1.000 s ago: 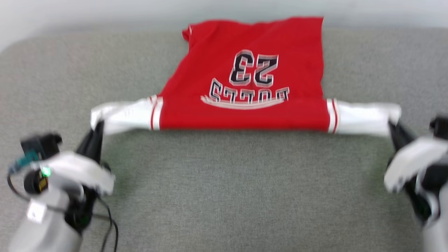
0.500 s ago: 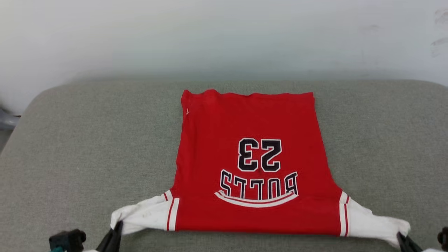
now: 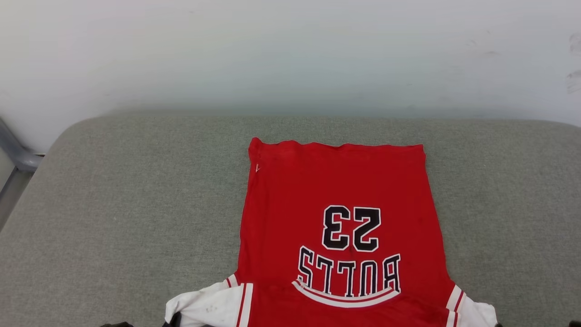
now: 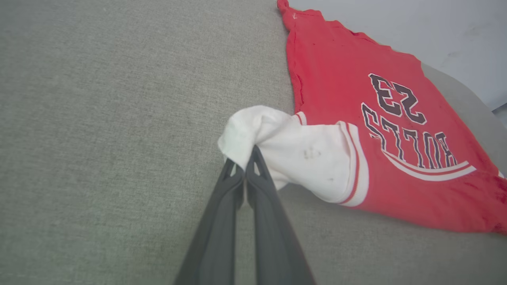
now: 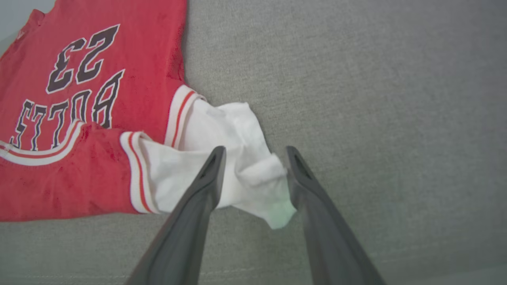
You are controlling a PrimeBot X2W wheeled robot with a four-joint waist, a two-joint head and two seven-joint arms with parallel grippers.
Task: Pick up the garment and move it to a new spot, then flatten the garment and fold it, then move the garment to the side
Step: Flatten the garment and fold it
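Between right gripper's [image 5: 255, 149] parted fingers [image 5: 198, 198], garment's [image 5: 150, 79] sleeve [image 5: 245, 170] — left gripper [image 4: 241, 158] pinches the other.

The right claw [image 5: 254, 149] stands open astride the white sleeve [image 5: 237, 130] of the garment [image 5: 150, 71] on a grey cushion [image 5: 376, 99].

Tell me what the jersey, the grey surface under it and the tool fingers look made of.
The jersey: soft matte knit, probably cotton; it creases and bunches at the sleeve. The grey surface: flecked woven upholstery, seemingly padded, given its rounded edge. The right tool fingers: dark, smooth, matte, likely plastic or rubber; unclear which.
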